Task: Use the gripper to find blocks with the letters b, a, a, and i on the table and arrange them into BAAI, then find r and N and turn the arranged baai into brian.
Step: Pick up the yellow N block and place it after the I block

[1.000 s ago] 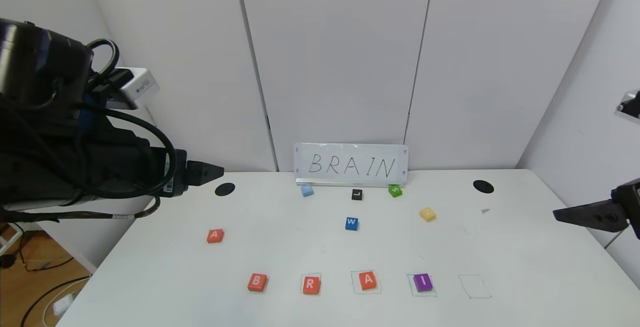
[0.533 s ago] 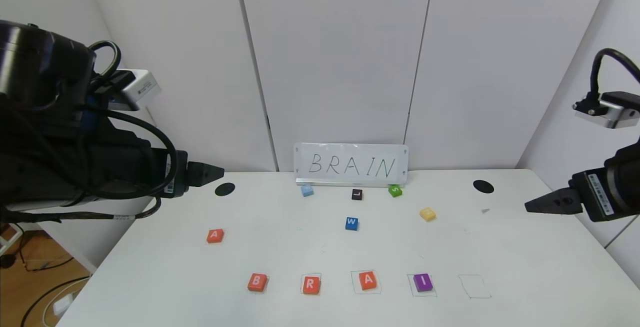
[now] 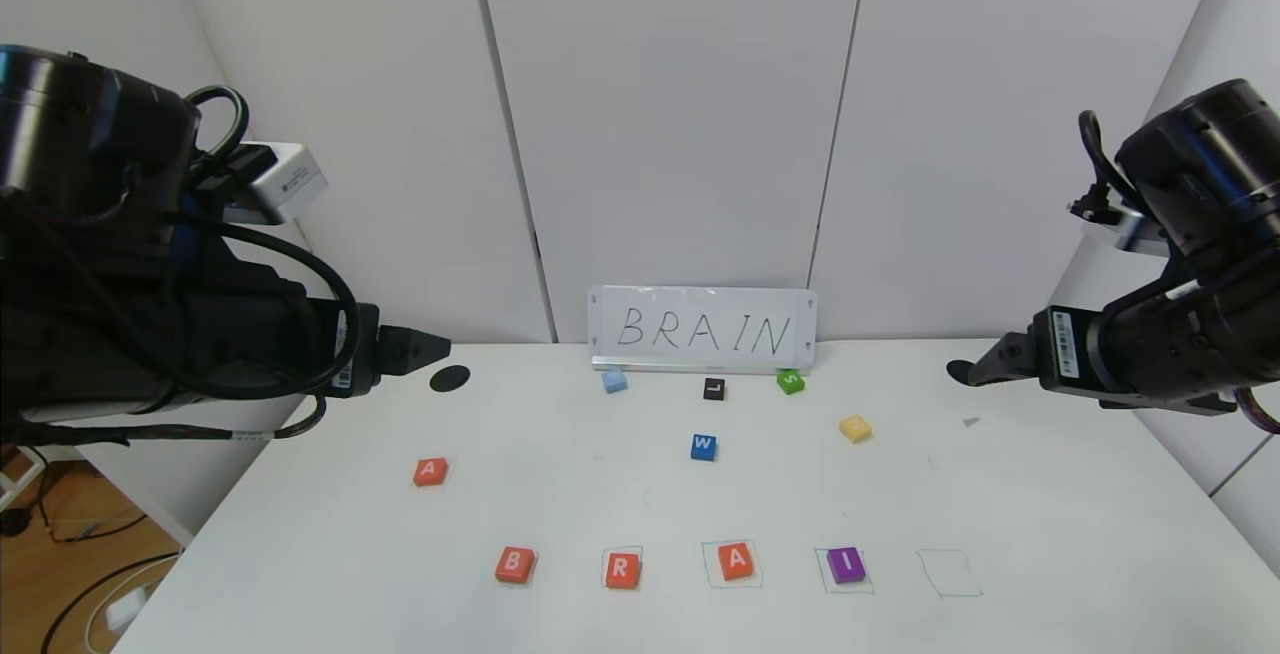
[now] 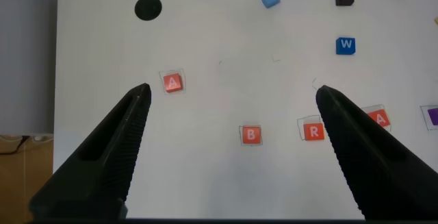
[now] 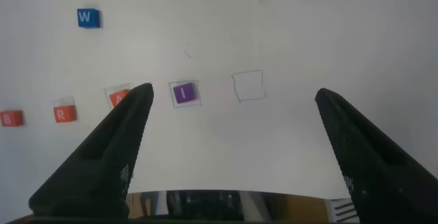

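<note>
Currently left gripper [image 3: 440, 343] hangs over the table's [image 3: 1050, 534] far-left edge by a black hole [image 3: 450, 379], fingers spread wide, nothing between them; the left wrist view shows the same wide gap [image 4: 233, 97]. Below it a spare A block [image 3: 430, 471] sits alone on the left. Front row, left to right: B block [image 3: 514, 565], R block [image 3: 622, 569], second A block [image 3: 736, 561], purple I block [image 3: 846, 564], each in or on a pen-drawn square, then one drawn square [image 3: 949, 573] with nothing in it. Mid-table: blue W block [image 3: 703, 447]. Back row under the BRAIN sign [image 3: 702, 329]: light-blue block [image 3: 614, 381], black L block [image 3: 713, 389], green S block [image 3: 790, 381]. Yellow block [image 3: 855, 428] lies right of W, untouched, letter unreadable. Right gripper [image 3: 975, 372] hovers over the table's front right, fingers wide, holding nothing, well apart from the yellow block.
</note>
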### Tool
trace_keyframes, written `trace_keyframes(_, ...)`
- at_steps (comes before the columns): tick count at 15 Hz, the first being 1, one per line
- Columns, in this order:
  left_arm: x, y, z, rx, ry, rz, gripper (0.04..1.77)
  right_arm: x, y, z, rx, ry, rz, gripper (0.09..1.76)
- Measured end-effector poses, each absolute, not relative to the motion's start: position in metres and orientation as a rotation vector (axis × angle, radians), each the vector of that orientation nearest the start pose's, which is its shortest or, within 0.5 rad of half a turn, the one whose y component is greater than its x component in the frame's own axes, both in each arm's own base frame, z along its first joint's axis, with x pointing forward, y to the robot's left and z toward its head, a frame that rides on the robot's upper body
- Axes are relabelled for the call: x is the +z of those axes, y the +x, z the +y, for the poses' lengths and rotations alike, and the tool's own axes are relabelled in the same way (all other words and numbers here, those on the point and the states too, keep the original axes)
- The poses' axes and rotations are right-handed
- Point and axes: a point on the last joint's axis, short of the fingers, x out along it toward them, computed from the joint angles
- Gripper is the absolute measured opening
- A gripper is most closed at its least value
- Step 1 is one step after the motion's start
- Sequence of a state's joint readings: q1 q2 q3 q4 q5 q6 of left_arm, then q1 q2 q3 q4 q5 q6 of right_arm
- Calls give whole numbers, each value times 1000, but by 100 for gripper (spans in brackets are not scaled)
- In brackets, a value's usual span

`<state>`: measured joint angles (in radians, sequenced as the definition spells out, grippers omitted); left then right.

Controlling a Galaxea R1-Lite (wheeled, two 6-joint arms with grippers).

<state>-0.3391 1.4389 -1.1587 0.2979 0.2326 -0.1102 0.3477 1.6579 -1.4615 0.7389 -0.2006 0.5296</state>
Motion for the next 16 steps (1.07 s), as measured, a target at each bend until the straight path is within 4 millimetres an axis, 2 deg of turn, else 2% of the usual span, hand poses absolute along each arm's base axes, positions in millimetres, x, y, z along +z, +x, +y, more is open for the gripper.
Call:
trace_keyframes(8, 267, 226, -69, -56, 50, 557, 172, 237, 317, 109, -244, 506, 898, 171)
trace_keyframes(16, 266, 226, -68, -50, 55, 558, 172, 203, 380, 112, -411, 604, 984, 171)
